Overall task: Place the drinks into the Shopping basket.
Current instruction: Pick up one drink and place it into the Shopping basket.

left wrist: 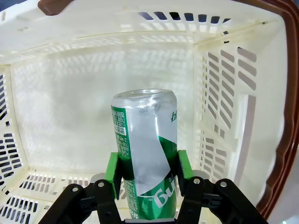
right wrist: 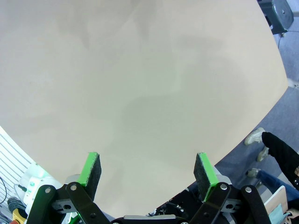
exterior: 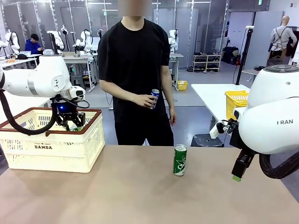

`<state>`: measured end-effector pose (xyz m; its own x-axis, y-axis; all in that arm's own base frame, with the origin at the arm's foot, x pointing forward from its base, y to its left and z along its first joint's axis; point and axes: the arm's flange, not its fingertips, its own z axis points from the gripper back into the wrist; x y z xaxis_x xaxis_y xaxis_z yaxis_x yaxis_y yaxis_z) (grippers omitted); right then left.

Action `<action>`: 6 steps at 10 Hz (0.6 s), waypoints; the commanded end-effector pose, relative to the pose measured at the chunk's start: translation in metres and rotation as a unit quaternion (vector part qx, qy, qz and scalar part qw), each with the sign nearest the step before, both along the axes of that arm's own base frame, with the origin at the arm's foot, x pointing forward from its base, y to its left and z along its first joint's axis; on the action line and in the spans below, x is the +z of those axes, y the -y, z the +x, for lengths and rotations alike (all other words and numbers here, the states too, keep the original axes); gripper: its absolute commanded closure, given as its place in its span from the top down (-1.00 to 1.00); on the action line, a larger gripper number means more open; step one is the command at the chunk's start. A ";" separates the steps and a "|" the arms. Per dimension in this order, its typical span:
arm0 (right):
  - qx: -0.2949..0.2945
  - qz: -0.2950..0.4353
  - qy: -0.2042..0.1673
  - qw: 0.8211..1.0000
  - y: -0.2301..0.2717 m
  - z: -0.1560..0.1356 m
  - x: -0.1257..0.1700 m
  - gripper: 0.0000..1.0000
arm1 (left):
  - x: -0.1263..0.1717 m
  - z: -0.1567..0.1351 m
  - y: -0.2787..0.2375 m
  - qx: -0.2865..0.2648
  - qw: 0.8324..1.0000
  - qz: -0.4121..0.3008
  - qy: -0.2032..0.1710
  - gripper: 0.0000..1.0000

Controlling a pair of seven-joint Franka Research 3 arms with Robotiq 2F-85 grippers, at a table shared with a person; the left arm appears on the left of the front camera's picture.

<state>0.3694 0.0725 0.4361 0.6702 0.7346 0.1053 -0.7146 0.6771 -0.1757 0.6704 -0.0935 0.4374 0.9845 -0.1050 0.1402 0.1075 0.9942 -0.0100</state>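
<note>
Over the counter [exterior: 117,191], the right claw [right wrist: 148,170] is held open; a can [left wrist: 145,135] is clamped by the left claw [left wrist: 147,164] inside the basket [left wrist: 233,70].

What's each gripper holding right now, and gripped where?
Left gripper is shut on a green can, pads on opposite sides of its body, inside the Shopping basket. Right gripper is open, holding nothing.

Green can [left wrist: 145,154] gripped inside cream basket [left wrist: 70,93]. Second green can [exterior: 180,160] upright on table [exterior: 117,196]. Blue can [exterior: 154,96] in person's hand [exterior: 145,101].
</note>
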 end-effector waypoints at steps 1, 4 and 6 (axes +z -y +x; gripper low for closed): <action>0.003 -0.003 -0.001 1.000 0.001 0.000 0.000 1.00 | 0.000 0.000 -0.001 0.001 1.000 0.000 0.001 0.15; 0.003 -0.003 -0.001 1.000 0.001 0.000 0.000 1.00 | -0.034 0.020 -0.009 -0.012 1.000 0.002 -0.020 0.15; 0.003 -0.003 -0.001 1.000 0.001 0.000 0.000 1.00 | -0.053 0.027 -0.014 -0.014 0.999 0.008 -0.028 0.15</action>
